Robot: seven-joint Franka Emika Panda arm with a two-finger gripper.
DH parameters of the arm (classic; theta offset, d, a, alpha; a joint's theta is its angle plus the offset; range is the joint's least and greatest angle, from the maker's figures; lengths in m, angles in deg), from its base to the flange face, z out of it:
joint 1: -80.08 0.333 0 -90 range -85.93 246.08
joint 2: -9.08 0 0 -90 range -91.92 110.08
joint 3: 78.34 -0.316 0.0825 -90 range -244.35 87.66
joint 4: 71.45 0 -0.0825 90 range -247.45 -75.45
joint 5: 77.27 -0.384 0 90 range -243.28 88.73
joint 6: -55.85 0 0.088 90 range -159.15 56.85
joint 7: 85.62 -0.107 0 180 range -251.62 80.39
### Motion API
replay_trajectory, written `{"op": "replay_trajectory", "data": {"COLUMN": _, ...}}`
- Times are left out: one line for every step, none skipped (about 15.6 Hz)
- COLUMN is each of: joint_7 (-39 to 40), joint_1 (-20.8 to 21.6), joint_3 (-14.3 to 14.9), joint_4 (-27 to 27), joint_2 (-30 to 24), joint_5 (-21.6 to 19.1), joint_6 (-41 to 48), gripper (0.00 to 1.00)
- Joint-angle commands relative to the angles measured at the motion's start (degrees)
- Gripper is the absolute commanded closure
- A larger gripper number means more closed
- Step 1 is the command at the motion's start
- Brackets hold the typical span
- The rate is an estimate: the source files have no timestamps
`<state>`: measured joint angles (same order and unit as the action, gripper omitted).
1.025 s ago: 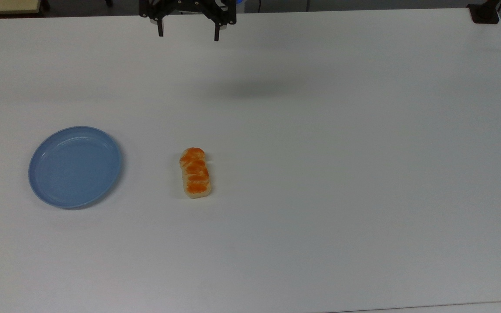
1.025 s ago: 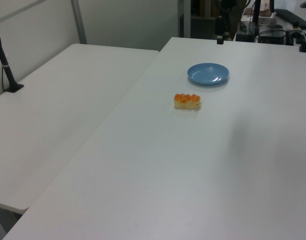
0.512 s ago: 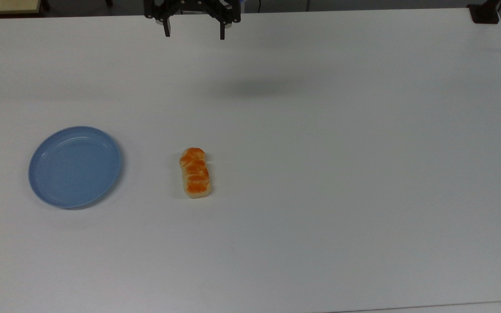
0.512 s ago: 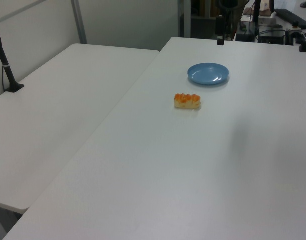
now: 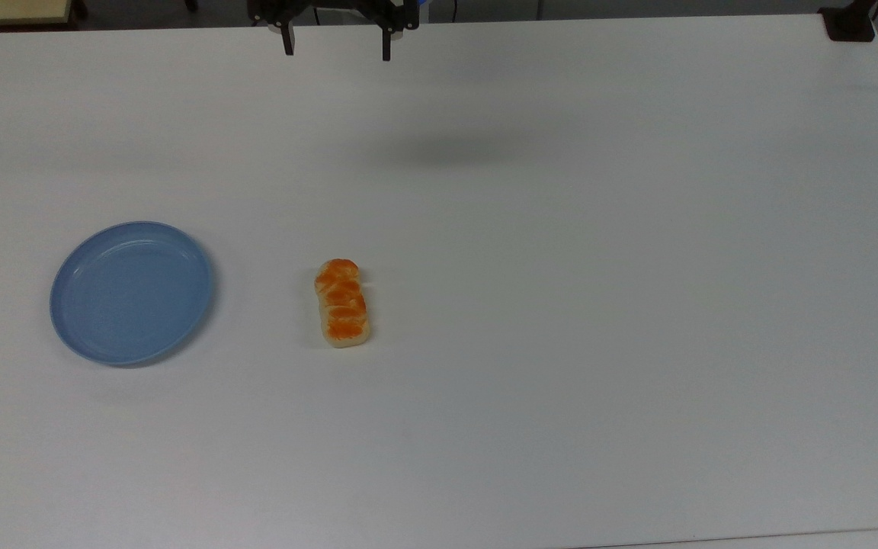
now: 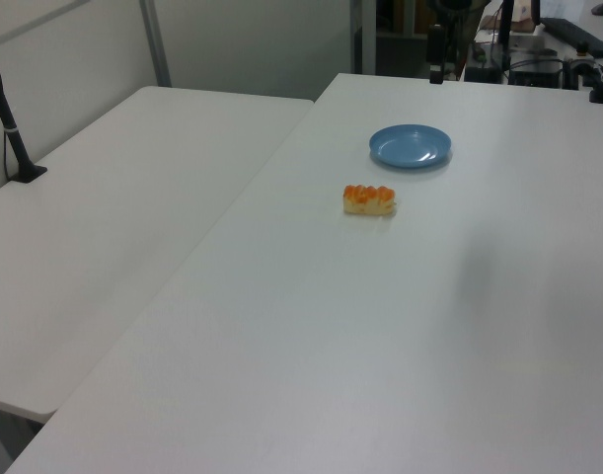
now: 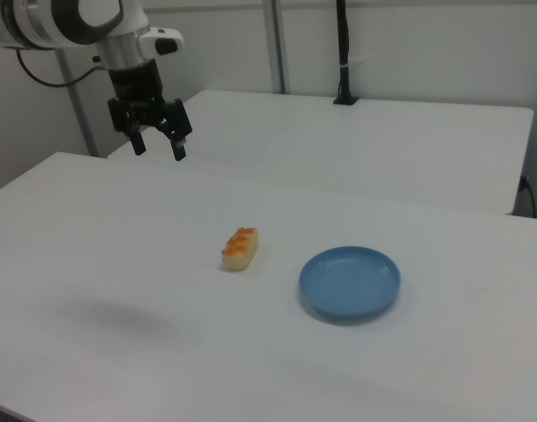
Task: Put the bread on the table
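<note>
- No legible text, labels, brand marks, numbers or signs found in the top view, the left view or the right view.

Even, bright overhead light washes the large matte white tabletop — no glare spots. A soft blurred grey shadow lies on it in the top view, with a fainter one in the right view. All views look slightly soft — colours muted.
</note>
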<state>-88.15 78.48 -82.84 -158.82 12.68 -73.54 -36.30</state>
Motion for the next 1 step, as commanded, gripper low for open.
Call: {"op": "replay_trajectory", "data": {"joint_7": -0.54, "joint_1": -0.51, "joint_3": 0.19, "joint_4": -1.58, "joint_2": -2.11, "joint_5": -1.1, "joint_6": 1.45, "gripper": 0.0}}
